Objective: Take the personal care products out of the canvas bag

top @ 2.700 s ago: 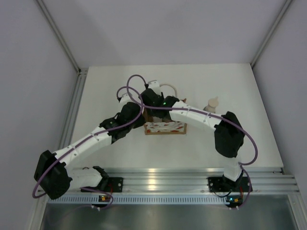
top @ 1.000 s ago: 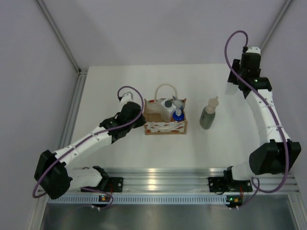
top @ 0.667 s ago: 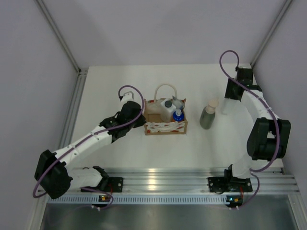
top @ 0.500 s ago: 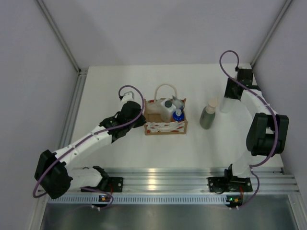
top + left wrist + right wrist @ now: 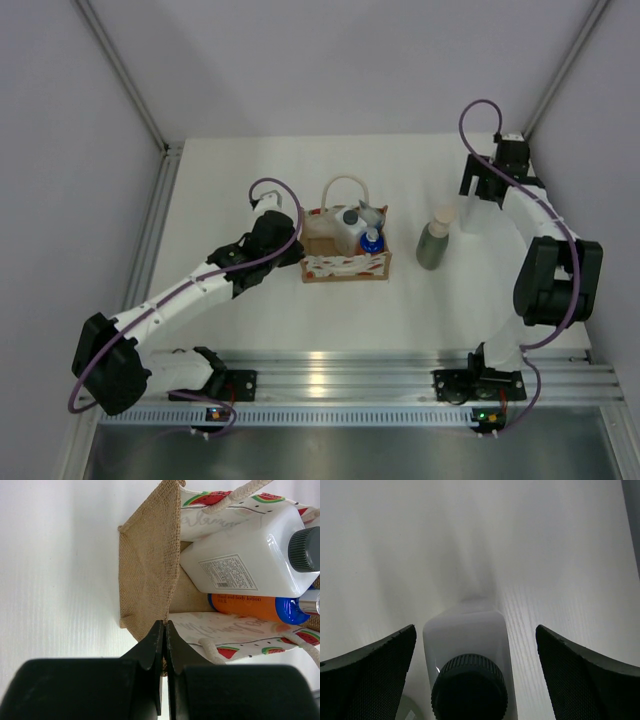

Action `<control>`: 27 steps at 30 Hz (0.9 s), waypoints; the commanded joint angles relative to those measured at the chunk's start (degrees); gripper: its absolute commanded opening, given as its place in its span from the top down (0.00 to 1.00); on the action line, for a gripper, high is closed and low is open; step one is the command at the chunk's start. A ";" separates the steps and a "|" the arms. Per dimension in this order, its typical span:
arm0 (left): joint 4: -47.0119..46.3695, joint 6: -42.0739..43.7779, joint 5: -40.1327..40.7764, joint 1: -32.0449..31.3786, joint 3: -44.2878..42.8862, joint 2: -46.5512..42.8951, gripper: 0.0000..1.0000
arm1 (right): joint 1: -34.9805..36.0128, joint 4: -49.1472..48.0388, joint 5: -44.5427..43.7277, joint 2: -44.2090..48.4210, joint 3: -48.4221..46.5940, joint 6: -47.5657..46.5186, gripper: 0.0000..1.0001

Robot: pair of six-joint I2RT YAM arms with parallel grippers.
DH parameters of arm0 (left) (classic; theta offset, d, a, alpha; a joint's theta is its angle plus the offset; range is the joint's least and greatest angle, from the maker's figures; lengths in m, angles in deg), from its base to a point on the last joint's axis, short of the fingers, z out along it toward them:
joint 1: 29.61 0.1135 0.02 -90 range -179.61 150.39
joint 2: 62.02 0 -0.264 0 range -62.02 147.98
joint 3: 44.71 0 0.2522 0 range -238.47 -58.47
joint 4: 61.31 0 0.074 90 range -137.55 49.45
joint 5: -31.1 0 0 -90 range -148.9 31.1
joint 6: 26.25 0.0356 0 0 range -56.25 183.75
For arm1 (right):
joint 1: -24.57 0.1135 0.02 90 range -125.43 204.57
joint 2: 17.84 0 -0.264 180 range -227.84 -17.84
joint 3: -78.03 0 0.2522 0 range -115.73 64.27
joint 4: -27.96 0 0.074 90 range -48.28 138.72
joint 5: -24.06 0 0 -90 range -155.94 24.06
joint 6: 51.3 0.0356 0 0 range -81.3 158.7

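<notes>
Smooth, stiff and probably light, the white bottle [image 5: 240, 555] and orange bottle [image 5: 245, 607] in the soft canvas bag [image 5: 345, 264] in the middle of the desk [image 5: 330, 320] lean along its length, caps away from the pressed-together left hand [image 5: 164, 626] at its end wall, and look best taken across the shoulders, while the spread right hand [image 5: 475, 630] straddles, without touching, a standing white bottle [image 5: 465, 642] near the desk's right edge.

2 bottles [image 5: 352, 228] in bag [image 5: 344, 266]; 2 more bottles [image 5: 433, 245] to its rt.

Top view looks down from behind; close left-wrist view, apparently downward, shares the canvas bag [image 5: 345, 266].
</notes>
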 commanded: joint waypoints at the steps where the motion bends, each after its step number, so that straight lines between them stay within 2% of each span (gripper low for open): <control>1: -0.59 1.05 -0.56 0.11 -2.08 -1.29 1.00 | 0.20 -0.16 -0.98 3.25 -5.09 0.78 0.00; 5: -0.59 1.84 -1.09 0.11 -2.08 -1.73 0.98 | 0.81 2.92 -1.60 6.23 -7.12 2.01 0.01; 10: -0.59 3.07 -1.53 0.11 -2.78 -2.17 0.88 | 5.55 7.04 -3.97 12.91 -9.23 3.59 0.01; 13: -0.59 3.42 -1.27 0.02 -3.48 -2.09 0.80 | 14.68 7.67 -8.18 17.75 -7.66 5.17 0.00; 14: -0.59 3.77 -1.18 0.11 -3.66 -1.65 0.79 | 19.49 7.49 -10.19 20.02 -6.95 5.87 0.01; 16: -0.59 4.30 -1.27 0.11 -4.36 -1.03 0.79 | 24.17 7.49 -12.32 21.88 -4.50 11.03 0.01; 21: -0.59 5.18 -1.44 0.11 -5.33 0.90 0.78 | 40.77 4.16 -12.15 24.09 0.17 10.98 0.07; 24: -0.50 5.27 -1.35 0.11 -5.33 1.52 0.78 | 46.51 4.06 -8.82 21.37 -0.87 8.70 0.12; 26: -0.59 5.27 -1.27 0.11 -5.33 1.70 0.68 | 48.79 5.11 -7.75 18.48 -2.28 7.55 0.13; 27: -0.50 5.35 -1.35 0.11 -5.24 1.52 0.60 | 49.41 5.47 -7.84 17.68 -3.25 7.55 0.14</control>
